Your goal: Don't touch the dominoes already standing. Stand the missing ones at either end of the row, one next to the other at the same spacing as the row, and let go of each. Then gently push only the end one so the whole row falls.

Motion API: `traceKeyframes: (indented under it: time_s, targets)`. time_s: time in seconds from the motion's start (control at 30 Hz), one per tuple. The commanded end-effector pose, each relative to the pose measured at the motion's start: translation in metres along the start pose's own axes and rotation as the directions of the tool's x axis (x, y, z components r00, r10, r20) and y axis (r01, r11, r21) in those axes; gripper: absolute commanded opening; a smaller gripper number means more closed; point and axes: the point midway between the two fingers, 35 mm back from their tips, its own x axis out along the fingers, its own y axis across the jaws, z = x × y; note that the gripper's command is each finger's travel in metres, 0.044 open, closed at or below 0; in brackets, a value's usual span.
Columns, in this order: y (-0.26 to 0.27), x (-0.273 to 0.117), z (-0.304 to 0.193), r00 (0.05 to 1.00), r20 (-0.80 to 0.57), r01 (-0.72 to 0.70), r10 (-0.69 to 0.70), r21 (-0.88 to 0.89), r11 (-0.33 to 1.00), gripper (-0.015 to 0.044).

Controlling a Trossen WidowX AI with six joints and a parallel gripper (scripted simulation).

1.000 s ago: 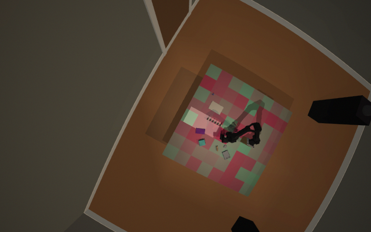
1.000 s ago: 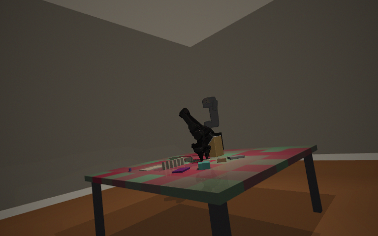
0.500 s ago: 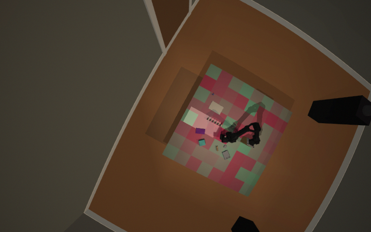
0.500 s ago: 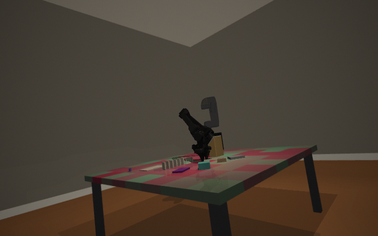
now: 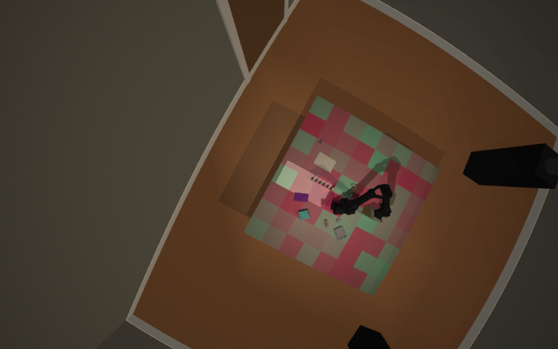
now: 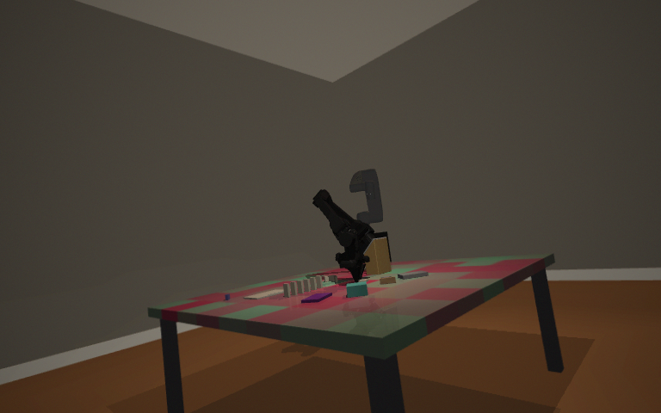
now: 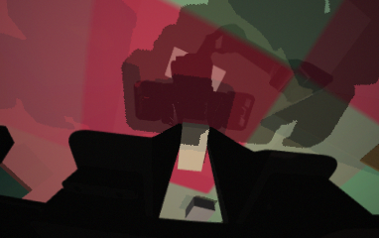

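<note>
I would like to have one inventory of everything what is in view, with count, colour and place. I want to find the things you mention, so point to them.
standing dominoes [image 5: 322, 182] [image 6: 299, 287]: six, pale, in a row
loose domino [image 7: 191, 158]: one, cream, between the fingertips
flat panel [image 5: 325, 161] [image 6: 263, 294]: one, cream, beside the row
flat block [image 5: 301, 197] [image 6: 317, 298]: one, purple, row's other side
block [image 5: 304, 214] [image 6: 356, 290]: one, teal, near the purple one
tiny object [image 5: 320, 141] [image 6: 227, 296]: one, blue, beyond the panel
small blocks: two, brown [image 5: 326, 222] [image 6: 387, 280] and grey [image 5: 338, 219] [image 7: 200, 212], near the flat box
flat box [image 5: 339, 233] [image 6: 412, 275]: one, grey
upright box [image 6: 378, 256]: one, tan, behind the gripper
table [image 5: 373, 263] [image 6: 334, 329]: one, red-green patchwork
arm [image 5: 384, 192] [image 6: 342, 224]: one, black-grey
gripper [image 5: 335, 207] [image 6: 357, 280] [image 7: 194, 129]: one, black, over the table
</note>
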Motion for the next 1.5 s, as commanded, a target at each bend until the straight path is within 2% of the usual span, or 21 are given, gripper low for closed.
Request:
traceKeyframes:
  time_s: [0.0, 0.07, 0.27, 0.43, 0.8, 0.9, 1.03, 1.2, 1.3, 1.47]
  targets:
    - [0.0, -0.002, 0.0, 1.0, 0.004, -0.001, 0.001, -0.006, 1.0, 0.0107]
    - [-0.001, -0.02, 0.0, 1.0, 0.003, -0.001, 0.001, -0.006, 1.0, 0.0107]
    - [-0.003, -0.107, -0.003, 1.0, -0.002, -0.002, 0.002, -0.007, 1.0, 0.0107]
    - [-0.005, -0.156, -0.005, 1.0, -0.004, -0.002, 0.002, -0.008, 1.0, 0.0107]
    - [-0.005, -0.161, -0.005, 1.0, -0.004, -0.002, 0.002, -0.024, 1.0, 0.0107]
    - [0.003, -0.162, -0.008, 1.0, -0.005, -0.004, 0.003, -0.246, 0.969, 0.0107]
    - [0.017, -0.164, -0.014, 1.0, -0.005, -0.006, 0.004, -0.596, 0.803, 0.0107]
    - [0.034, -0.165, -0.022, 1.0, -0.006, -0.007, 0.005, -0.903, 0.431, 0.0107]
    - [0.043, -0.165, -0.026, 1.0, -0.006, -0.007, 0.006, -0.988, 0.156, 0.0107]
    - [0.054, -0.165, -0.031, 1.0, -0.007, -0.006, 0.007, -0.998, -0.069, 0.0107]
